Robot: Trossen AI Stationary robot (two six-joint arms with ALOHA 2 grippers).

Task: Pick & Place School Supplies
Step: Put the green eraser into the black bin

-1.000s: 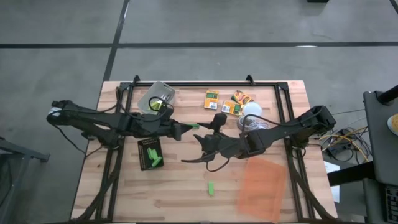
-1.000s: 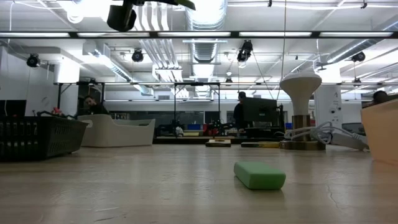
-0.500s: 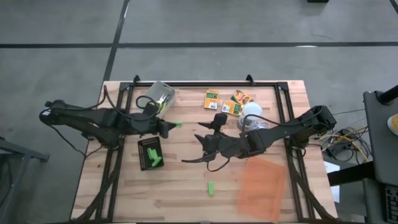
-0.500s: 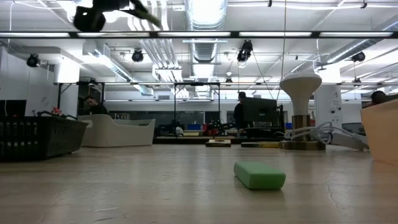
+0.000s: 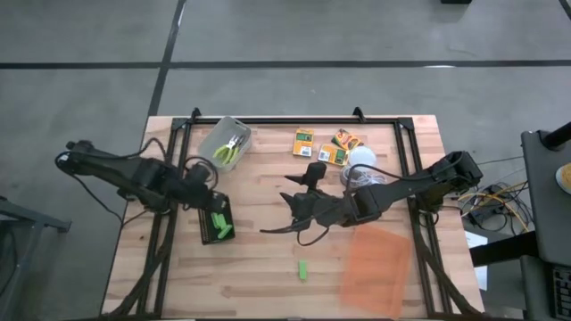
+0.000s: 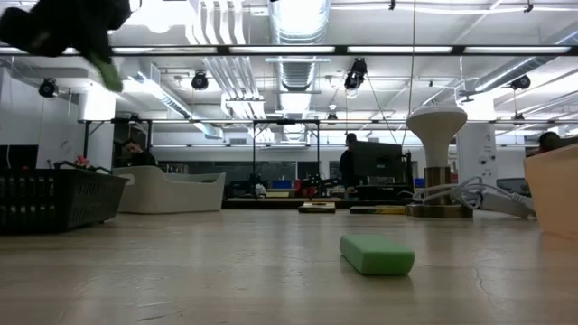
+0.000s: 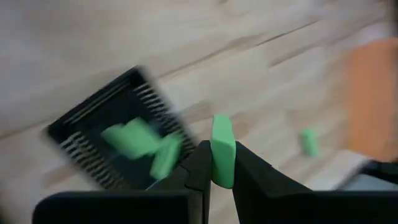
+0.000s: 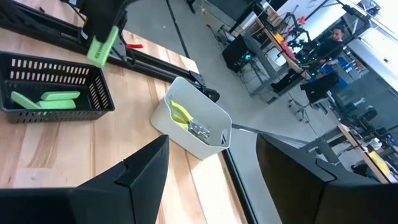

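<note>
Since a second ago the left gripper [image 5: 214, 198] has pulled back from mid-table to hang over the black tray [image 5: 214, 220], still pinching a green stick [image 7: 222, 150]. From above, the right gripper [image 5: 294, 214] waits mid-table, fingers spread; another green stick [image 5: 303, 269] lies near the orange sheet [image 5: 375, 266], and three orange-yellow boxes [image 5: 304, 142] carry green labels too small to read. Low down, that loose stick [image 6: 377, 254] lies alone on the table. The left wrist view shows the pinched stick above the tray [image 7: 81, 134]. The right wrist view shows pliers [image 8: 186, 120] in a white bin [image 8: 193, 134].
</note>
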